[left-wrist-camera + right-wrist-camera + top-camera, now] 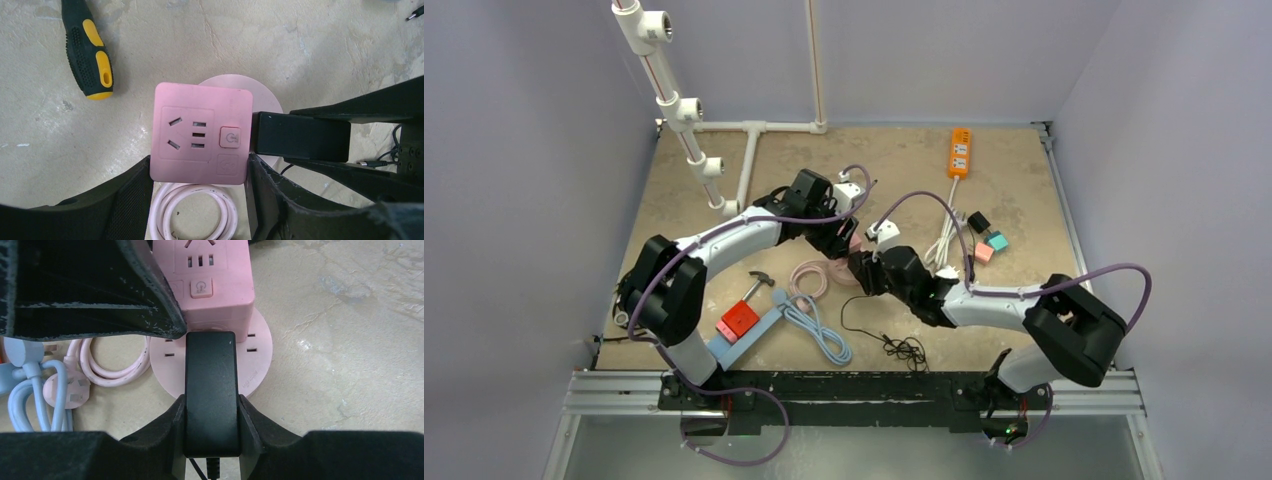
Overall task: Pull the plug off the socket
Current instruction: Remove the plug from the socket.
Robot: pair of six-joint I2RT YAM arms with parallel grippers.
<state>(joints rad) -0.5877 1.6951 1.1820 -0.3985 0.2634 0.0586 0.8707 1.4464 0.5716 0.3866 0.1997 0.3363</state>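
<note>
Only the grips are done: the left gripper (198,172) clamps the pink plastic cube socket (200,130) and the right gripper (211,406) clamps the black rectangular plug (210,365), which seems seated at the socket's 3 o'clock side, not yet pulled out.

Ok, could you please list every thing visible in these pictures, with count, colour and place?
socket cube: 1, pink, table centre, on a round pink base
plug: 1, black, against the cube's side
coiled cable: 1, pink, beside the cube
screwdriver: 1, black and yellow handle, near the cube
power strip: 1, orange, white cable, far right
adapters: 3, black, teal, pink, right
hammer: 1, dark head, near left
block: 1, red, by the hammer
looped cable: 1, light blue, near centre
thin cable: 1, black, near centre
pipe frame: 1, white, far left
left arm: 1, white and black, jaws clamp the cube
right arm: 1, white and black, jaws shut on the plug
</note>
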